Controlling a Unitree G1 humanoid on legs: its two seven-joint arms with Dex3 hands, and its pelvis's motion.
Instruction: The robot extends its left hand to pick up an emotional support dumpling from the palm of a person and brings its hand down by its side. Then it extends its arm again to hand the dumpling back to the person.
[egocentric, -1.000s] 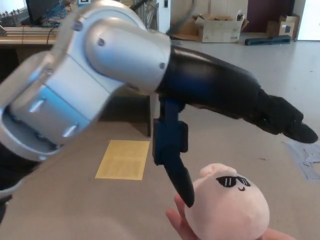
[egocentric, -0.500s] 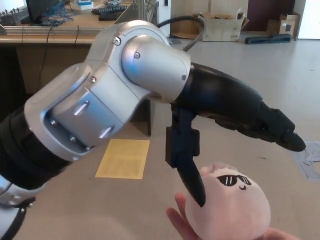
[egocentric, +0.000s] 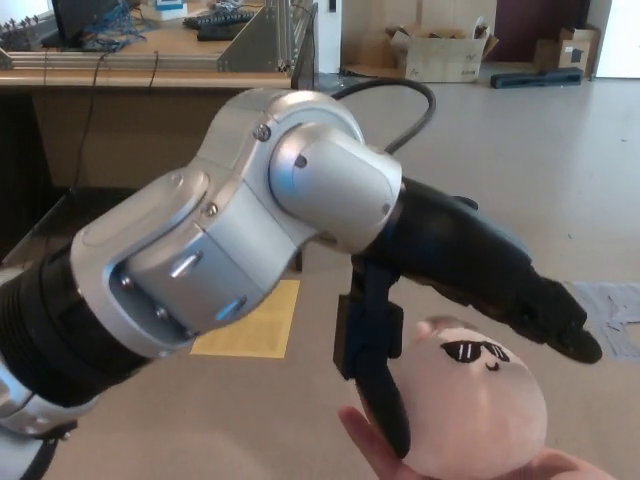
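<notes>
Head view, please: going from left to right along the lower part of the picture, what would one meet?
Silver forearm → yellow sheet on the floor → left hand thumb → pink dumpling on the person's palm → papers on the floor.

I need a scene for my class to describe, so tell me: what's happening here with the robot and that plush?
The robot's left hand is reaching over a pink plush dumpling with a sunglasses face, which rests on a person's palm. The thumb hangs down on the near side and the fingers stretch over the top. The hand is open and does not yet hold it. The right hand is out of view.
</notes>
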